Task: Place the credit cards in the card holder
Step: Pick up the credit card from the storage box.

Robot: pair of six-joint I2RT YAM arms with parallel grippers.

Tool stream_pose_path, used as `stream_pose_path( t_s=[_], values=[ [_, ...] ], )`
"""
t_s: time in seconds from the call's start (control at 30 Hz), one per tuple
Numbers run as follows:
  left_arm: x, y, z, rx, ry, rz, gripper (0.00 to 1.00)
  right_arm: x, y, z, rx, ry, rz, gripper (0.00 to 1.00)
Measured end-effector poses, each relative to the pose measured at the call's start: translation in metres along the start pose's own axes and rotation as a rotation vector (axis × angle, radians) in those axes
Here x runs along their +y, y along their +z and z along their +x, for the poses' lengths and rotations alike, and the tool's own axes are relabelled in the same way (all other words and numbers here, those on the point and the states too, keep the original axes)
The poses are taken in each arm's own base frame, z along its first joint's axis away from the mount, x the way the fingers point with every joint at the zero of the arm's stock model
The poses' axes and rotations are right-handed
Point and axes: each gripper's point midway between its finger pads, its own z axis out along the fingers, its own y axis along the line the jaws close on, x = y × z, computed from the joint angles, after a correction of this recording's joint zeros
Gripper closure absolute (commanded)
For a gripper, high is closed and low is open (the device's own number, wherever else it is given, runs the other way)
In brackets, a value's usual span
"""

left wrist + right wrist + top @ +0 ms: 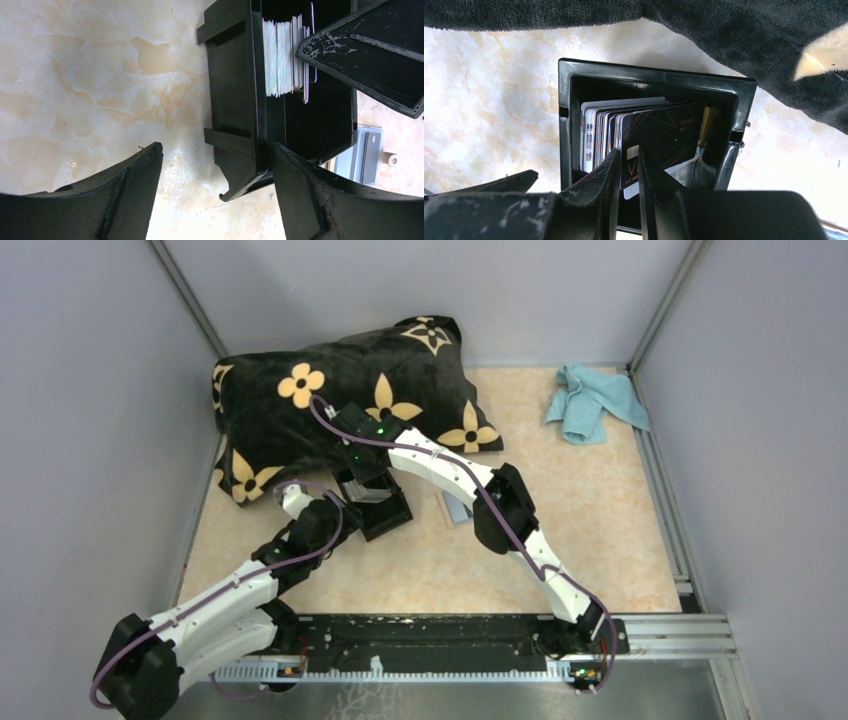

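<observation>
Marbled beige tabletop (600, 530), grey walls (90, 390); R claw (629, 160) tight on dark card (664, 130), L claw (215, 147) wide.

A big black pillow (330, 405) with yellow flower shapes lies at the back left of the marbled beige table (610, 540) — one corner of it lifts up near the grey rear wall (420, 280). A light blue cloth (592, 400) (crumpled, not folded) sits at the back right corner — well apart from the pillow.
</observation>
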Motion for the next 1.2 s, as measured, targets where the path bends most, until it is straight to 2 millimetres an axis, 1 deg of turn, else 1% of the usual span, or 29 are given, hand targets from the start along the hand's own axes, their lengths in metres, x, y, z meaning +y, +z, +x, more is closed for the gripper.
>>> stream_pose_path(
  t_s=[0.67,0.9,1.2],
  values=[
    [0.0004,-0.0001,-0.0020,-0.002,0.006,0.002,0.16,0.0026,-0.0010,0.0002,-0.001,-0.004,-0.003,0.83],
    [-0.0047,-0.0012,-0.0057,-0.008,0.003,0.012,0.16,0.0045,-0.0033,-0.0005,-0.005,-0.005,-0.007,0.82],
    [-0.0025,-0.0008,-0.0063,-0.008,0.003,0.003,0.17,0.0075,-0.0094,0.0004,-0.003,-0.005,-0.027,0.79]
  ],
)
